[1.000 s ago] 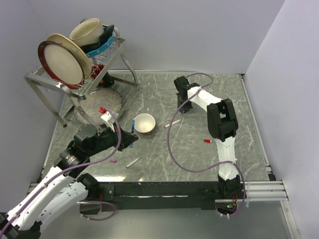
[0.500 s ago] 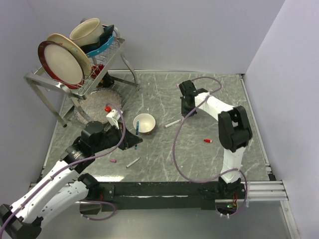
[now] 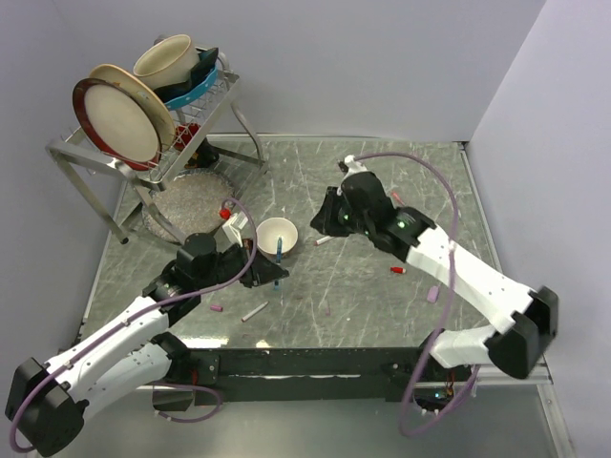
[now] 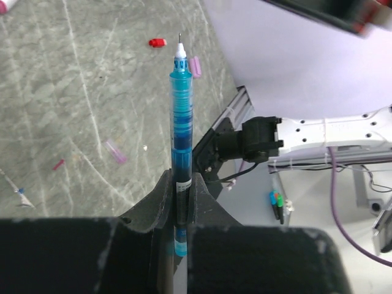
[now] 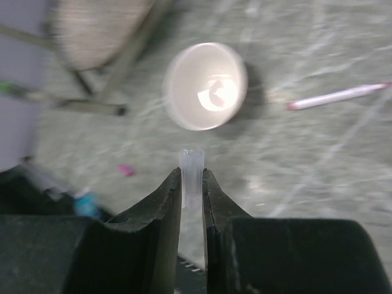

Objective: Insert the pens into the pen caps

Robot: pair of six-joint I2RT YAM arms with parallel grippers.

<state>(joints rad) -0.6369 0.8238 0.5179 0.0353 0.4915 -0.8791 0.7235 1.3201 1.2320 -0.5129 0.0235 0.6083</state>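
Above the grey marble table [image 3: 372, 305], beside the small bowl [image 3: 261, 232], my left hand [image 4: 182, 184] grips a blue pen [image 4: 181, 110], tip pointing out; my right hand [image 5: 193, 180] pinches a pale cap [image 5: 192, 160]. I judge the joining step is in hand: next, pen tip and cap opening must line up

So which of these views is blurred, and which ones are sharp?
Right wrist view: blurred in the background, with the bowl smeared but the held pale cap fairly clear. Left wrist view: sharp on the blue pen. Top view: crisp and evenly lit.
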